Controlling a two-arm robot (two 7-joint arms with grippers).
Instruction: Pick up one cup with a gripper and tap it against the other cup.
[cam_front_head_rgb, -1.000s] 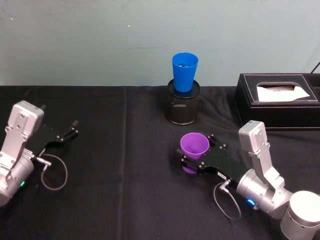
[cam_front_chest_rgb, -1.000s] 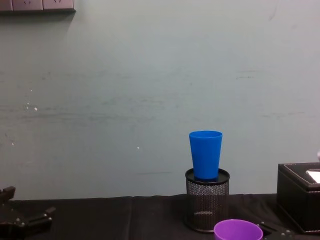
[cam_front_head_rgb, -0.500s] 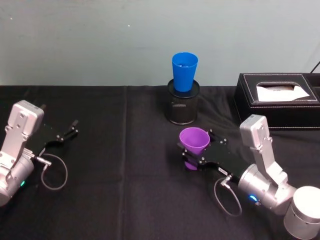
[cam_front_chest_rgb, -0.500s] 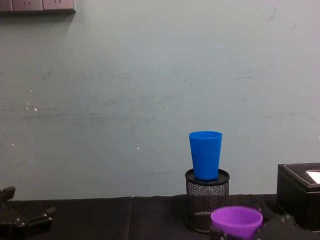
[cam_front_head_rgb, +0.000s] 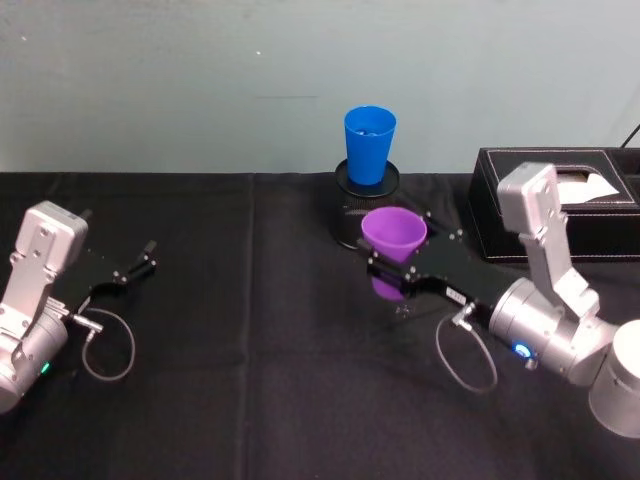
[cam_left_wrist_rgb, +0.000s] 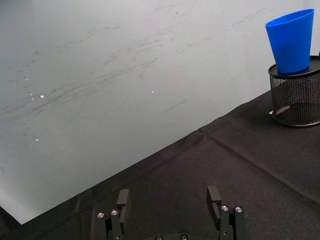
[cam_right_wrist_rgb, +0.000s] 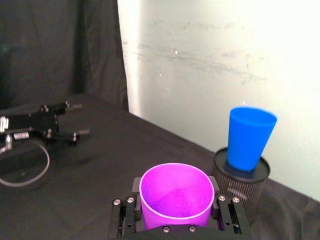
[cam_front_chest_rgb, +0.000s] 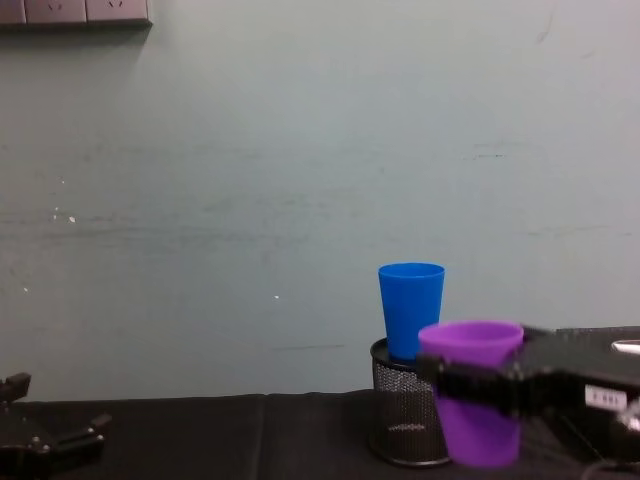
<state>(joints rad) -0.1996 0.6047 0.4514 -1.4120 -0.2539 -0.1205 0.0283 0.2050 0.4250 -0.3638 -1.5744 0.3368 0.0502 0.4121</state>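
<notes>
One purple cup (cam_front_head_rgb: 393, 232), clamped in our right gripper (cam_front_head_rgb: 398, 265), hangs near the blue cup (cam_front_head_rgb: 369, 145); a gentle forward tap seems next. Left gripper (cam_front_head_rgb: 135, 266) parked, fingers apart.

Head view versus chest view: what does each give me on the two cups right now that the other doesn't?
Head view: you look down into the purple cup and the blue cup, with the rim of the mesh holder showing between them, and the right gripper clamped across the purple cup. Chest view: side-on heights, with the purple cup's rim below the blue cup's rim and its body covering part of the holder. Both: blue cup upright on the upturned holder, tissue box at right, left gripper parked far left.
</notes>
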